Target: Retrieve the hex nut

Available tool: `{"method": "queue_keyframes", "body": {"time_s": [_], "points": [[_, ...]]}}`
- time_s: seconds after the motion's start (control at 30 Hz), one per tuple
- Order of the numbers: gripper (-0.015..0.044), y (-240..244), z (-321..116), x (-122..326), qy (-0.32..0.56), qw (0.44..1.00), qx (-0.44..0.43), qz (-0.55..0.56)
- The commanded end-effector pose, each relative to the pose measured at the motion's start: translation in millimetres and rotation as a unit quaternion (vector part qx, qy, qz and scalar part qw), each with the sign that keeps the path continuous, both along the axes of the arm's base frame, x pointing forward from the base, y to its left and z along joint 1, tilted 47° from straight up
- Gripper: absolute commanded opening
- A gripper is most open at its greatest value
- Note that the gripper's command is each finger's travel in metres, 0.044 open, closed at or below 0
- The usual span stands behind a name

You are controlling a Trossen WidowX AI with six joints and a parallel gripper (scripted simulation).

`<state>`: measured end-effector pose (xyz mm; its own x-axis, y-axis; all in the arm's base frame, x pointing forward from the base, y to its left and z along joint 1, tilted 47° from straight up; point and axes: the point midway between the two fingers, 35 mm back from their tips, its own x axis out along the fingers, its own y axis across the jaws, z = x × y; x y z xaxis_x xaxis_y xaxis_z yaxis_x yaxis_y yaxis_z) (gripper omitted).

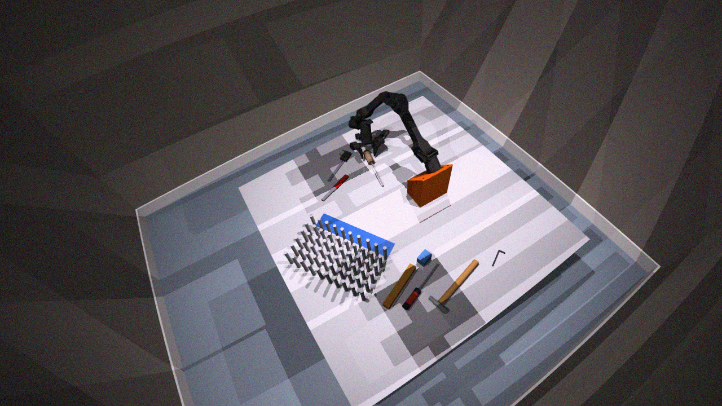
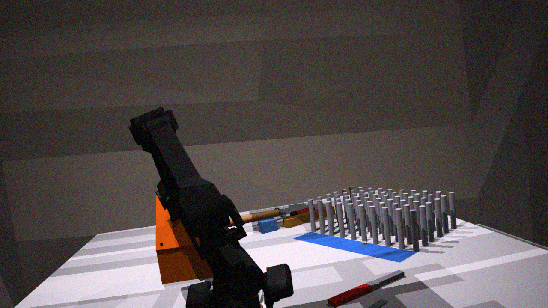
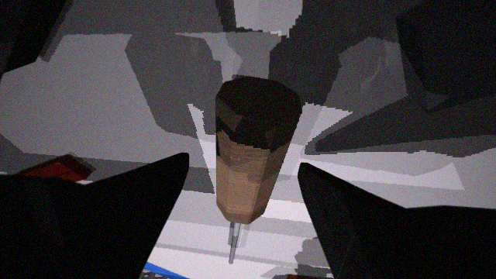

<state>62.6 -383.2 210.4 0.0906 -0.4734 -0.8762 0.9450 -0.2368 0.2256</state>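
Observation:
My gripper (image 1: 367,151) (image 3: 245,164) is open, its fingers apart on either side of a wooden handle (image 1: 369,157) (image 3: 248,178), with a gap on both sides in the wrist view. A thin metal shaft (image 1: 378,176) (image 3: 233,242) extends from the handle towards the field. I cannot tell whether the tool rests fully on the table. The small nut (image 2: 364,242) lies at the spacer-side edge of the blue taped strip (image 1: 381,241) (image 2: 398,254), close to the front row. The metal spacers (image 1: 384,252) (image 2: 413,229) all stand upright as far as I see.
A red-handled blade (image 1: 341,181) (image 2: 350,294) and a black-handled tool (image 1: 345,155) lie beside the gripper. An orange bar (image 1: 399,287), a screwdriver (image 1: 412,299), a hammer (image 1: 459,281), a blue block (image 1: 423,256) and a hex key (image 1: 497,256) lie beyond the field. The arm rises from an orange base (image 1: 428,189).

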Motion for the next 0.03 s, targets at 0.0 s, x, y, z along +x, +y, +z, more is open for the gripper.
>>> {"method": "queue_keyframes", "body": {"time_s": [0.0], "points": [[0.042, 0.2, 0.9, 0.1, 0.0, 1.0, -0.001, 0.0]]}}
